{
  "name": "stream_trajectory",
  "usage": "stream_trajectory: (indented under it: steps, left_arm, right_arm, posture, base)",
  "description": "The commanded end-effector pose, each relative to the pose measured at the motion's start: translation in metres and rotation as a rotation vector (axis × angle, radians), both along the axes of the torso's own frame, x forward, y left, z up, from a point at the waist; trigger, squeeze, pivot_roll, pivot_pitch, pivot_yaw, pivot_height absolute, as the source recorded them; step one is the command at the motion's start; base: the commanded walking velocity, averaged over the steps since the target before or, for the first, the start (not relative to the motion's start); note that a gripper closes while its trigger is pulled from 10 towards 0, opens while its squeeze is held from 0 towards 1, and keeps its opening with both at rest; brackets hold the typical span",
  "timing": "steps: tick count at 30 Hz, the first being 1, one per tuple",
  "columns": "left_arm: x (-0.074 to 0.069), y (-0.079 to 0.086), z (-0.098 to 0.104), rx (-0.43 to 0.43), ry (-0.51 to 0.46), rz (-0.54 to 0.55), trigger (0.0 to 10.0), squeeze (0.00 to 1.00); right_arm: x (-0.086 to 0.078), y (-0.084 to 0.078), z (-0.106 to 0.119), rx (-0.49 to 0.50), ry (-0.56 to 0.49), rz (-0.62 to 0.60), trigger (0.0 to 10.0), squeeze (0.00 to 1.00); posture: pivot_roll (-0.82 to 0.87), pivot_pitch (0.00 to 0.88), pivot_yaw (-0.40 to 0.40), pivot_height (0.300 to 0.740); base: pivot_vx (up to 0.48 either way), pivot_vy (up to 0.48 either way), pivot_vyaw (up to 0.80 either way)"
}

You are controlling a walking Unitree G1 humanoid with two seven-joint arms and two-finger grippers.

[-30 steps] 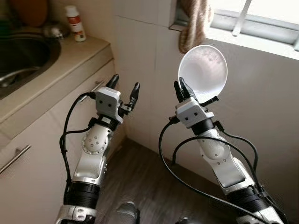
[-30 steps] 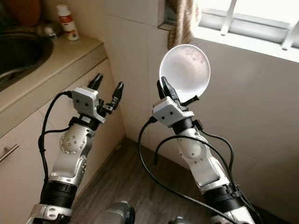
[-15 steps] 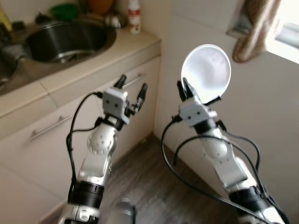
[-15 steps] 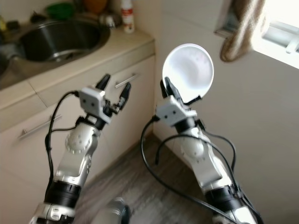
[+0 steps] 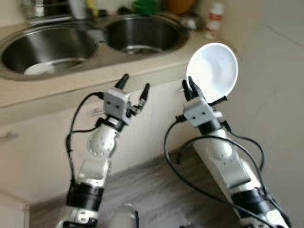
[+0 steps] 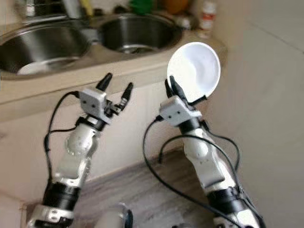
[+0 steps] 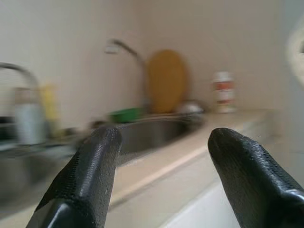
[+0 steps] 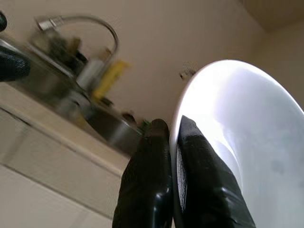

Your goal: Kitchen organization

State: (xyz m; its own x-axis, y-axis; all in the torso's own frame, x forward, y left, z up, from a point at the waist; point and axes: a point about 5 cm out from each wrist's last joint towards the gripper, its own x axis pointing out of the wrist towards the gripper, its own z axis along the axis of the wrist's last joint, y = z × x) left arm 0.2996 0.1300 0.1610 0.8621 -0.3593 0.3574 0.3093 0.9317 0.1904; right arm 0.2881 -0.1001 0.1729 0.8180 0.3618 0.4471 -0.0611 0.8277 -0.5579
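Observation:
My right gripper [image 5: 188, 88] is shut on the rim of a white bowl [image 5: 213, 70], held upright in front of the counter's right end. In the right wrist view the two fingers [image 8: 156, 175] pinch the bowl [image 8: 242, 142] edge. My left gripper [image 5: 135, 88] is raised beside it, open and holding nothing, in front of the counter edge; its fingers [image 7: 95, 175] stand wide apart in the left wrist view. Behind both lies a double steel sink [image 5: 137, 33] set in a beige counter [image 5: 95, 80].
A white plate [image 5: 35, 69] lies in the left basin. A green bowl [image 5: 145, 6], an orange board [image 7: 166, 80], a white bottle with a red label [image 5: 214, 14] and a tap [image 8: 80, 21] stand behind the sinks. Cabinet fronts [image 5: 42, 142] and wooden floor [image 5: 156, 190] lie below.
The camera has swung left: the window and hanging cloth are gone from view and the double sink now fills the top. Both arms keep their pose, the bowl still gripped.

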Motion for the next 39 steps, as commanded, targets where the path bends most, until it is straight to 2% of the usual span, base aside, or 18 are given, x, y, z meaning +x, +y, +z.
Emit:
stream_trajectory:
  steps: [1, 7, 14, 23, 24, 25, 26, 32, 36, 39]
  left_arm:
    - [0.000, -0.008, 0.002, -0.002, -0.012, -0.023, 10.0, 0.00]
    - [0.000, -0.007, 0.003, -0.001, -0.018, -0.009, 10.0, 0.00]
    - [0.001, -0.006, 0.004, -0.004, -0.024, 0.000, 10.0, 0.00]
    - [0.001, -0.006, 0.004, -0.008, -0.026, 0.002, 10.0, 0.00]
    - [0.001, -0.006, 0.004, -0.007, -0.027, 0.002, 10.0, 0.00]
    - [0.001, -0.006, 0.004, -0.008, -0.027, 0.003, 10.0, 0.00]
    - [0.001, -0.006, 0.004, -0.008, -0.028, 0.003, 10.0, 0.00]
    - [0.001, -0.006, 0.004, -0.009, -0.031, 0.005, 10.0, 0.00]
    - [0.001, -0.006, 0.004, -0.008, -0.032, 0.004, 10.0, 0.00]
    - [0.001, -0.006, 0.004, -0.008, -0.034, 0.004, 10.0, 0.00]
  right_arm:
    - [0.000, -0.007, 0.004, -0.001, -0.020, -0.018, 0.0, 0.00]
    - [0.001, -0.007, 0.007, 0.008, -0.037, -0.020, 0.0, 0.00]
    - [0.000, -0.010, 0.013, 0.042, -0.067, -0.025, 0.0, 0.00]
    - [0.002, -0.012, 0.015, 0.051, -0.073, -0.042, 0.0, 0.00]
    - [0.003, -0.012, 0.014, 0.050, -0.061, -0.040, 1.8, 0.00]
    - [0.004, -0.011, 0.013, 0.045, -0.051, -0.041, 7.2, 0.00]
    - [0.005, -0.011, 0.012, 0.042, -0.044, -0.044, 10.0, 0.00]
    - [0.006, -0.006, 0.010, 0.022, -0.028, -0.014, 10.0, 0.00]
    - [0.007, -0.005, 0.009, -0.025, -0.026, -0.021, 10.0, 0.00]
    - [0.005, -0.006, 0.011, 0.029, -0.032, -0.012, 10.0, 0.00]
  posture:
    - [0.14, 0.000, -0.035, 0.740]
    - [0.14, 0.000, -0.037, 0.740]
    - [0.14, 0.000, -0.041, 0.740]
    - [0.14, 0.000, -0.042, 0.740]
    - [0.14, 0.000, -0.042, 0.740]
    - [0.14, 0.000, -0.042, 0.740]
    - [0.14, 0.000, -0.042, 0.740]
    - [0.14, 0.000, -0.044, 0.740]
    - [0.14, 0.000, -0.044, 0.740]
    - [0.14, 0.000, -0.045, 0.740]
  base:
    - [0.000, 0.000, 0.80]
    - [0.000, 0.000, 0.80]
    - [0.332, 0.000, 0.76]
    - [0.390, 0.000, 0.00]
    - [0.390, 0.000, 0.00]
    - [0.386, 0.000, 0.00]
    - [0.382, 0.000, 0.00]
    - [0.376, 0.000, 0.00]
    - [0.341, 0.000, 0.80]
    - [0.325, 0.000, 0.80]
